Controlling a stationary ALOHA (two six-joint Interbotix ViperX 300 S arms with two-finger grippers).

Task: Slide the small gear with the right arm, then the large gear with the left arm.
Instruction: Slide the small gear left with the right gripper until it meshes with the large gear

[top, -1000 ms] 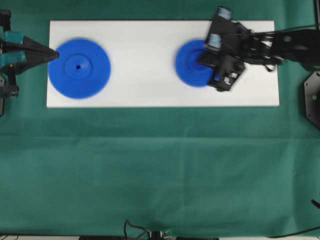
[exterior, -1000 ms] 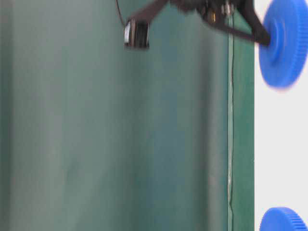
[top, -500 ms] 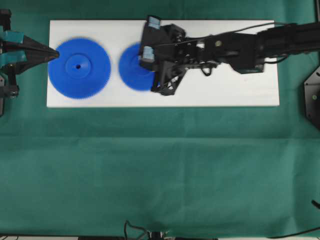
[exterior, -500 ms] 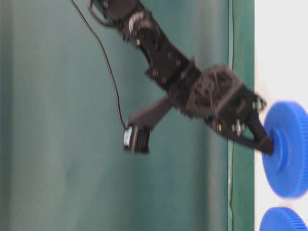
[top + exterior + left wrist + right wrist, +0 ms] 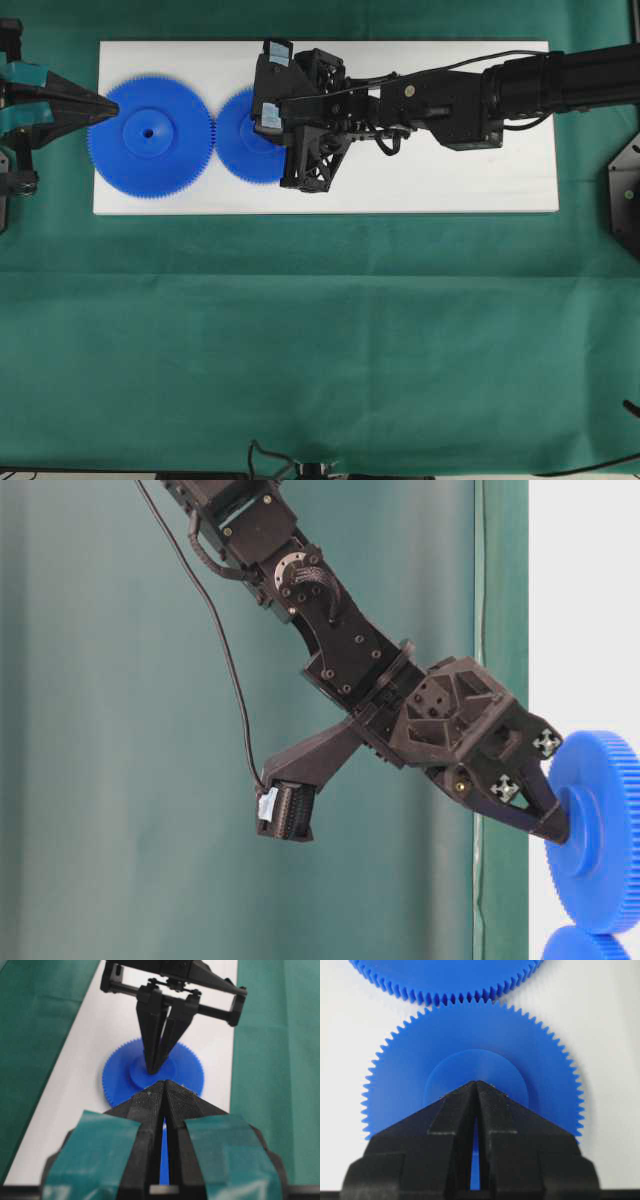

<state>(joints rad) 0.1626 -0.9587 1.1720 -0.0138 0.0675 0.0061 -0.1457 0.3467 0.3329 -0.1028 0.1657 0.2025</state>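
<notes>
On the white board [image 5: 450, 180], the small gear [image 5: 235, 135] lies with its teeth against the large gear [image 5: 150, 132]. My right gripper [image 5: 268, 132] is shut, its pointed tip pressed down on the small gear's hub [image 5: 475, 1067]. From the side, that tip [image 5: 560, 830] meets the small gear [image 5: 600, 840], with the large gear [image 5: 585, 948] beyond. The right wrist view has the large gear's teeth [image 5: 445, 980] meeting the small gear [image 5: 410, 1090]. My left gripper [image 5: 108, 106] is shut, its tip [image 5: 164, 1083] at the large gear's left edge, facing the small gear [image 5: 190, 1072].
Green cloth [image 5: 320, 340] covers the table around the board. The right arm [image 5: 480, 90] stretches across the board's upper half. A black base plate [image 5: 625, 200] sits at the far right edge. Cables lie at the front edge [image 5: 270, 462].
My right gripper slid the small gear leftward across the board until it met the large gear, which shifted slightly left. The left gripper has stayed where it was.
</notes>
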